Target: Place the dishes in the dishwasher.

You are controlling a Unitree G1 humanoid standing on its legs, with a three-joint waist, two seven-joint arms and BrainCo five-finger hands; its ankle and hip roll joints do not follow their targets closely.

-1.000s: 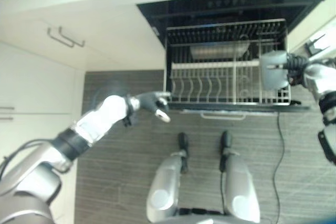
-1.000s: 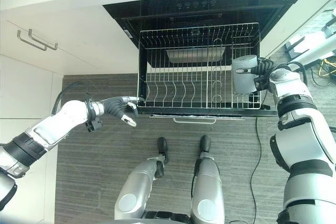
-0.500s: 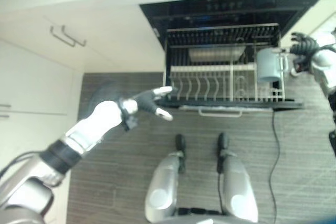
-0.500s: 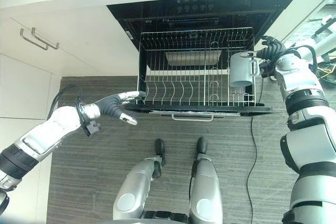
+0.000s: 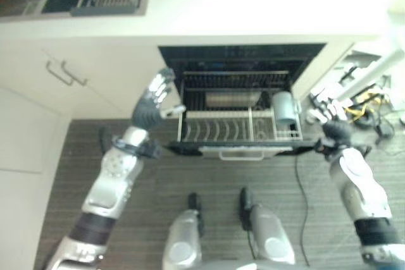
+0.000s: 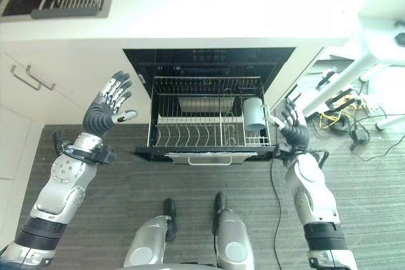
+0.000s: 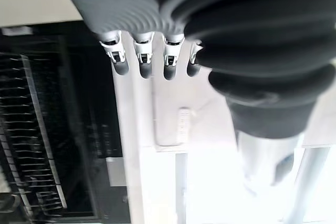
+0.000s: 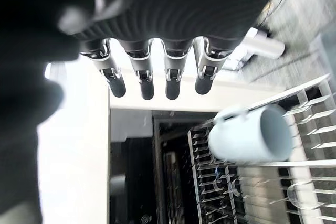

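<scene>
The right hand (image 6: pixel 292 132) hangs open just beside the rack (image 6: pixel 202 136), holding nothing — the mug (image 6: pixel 254 114) lies in the rack's right end. The left hand (image 6: pixel 107 107) is raised, fingers spread. More dishes likely wait up on the counter (image 6: pixel 221 11) — each should be seated between free tines.

Both head views look steeply down from above onto the pulled-out wire rack (image 6: pixel 205 121) of the dishwasher, set a little apart side by side, so they share the rack, the white table (image 6: pixel 209 4) beyond it and the striped floor (image 6: pixel 190 181) before it. Each wrist view peers along its own fingers (image 7: pixel 142 61) from very close; the right one faces the rack's corner, where a pale mug (image 8: pixel 252 135) sits.
</scene>
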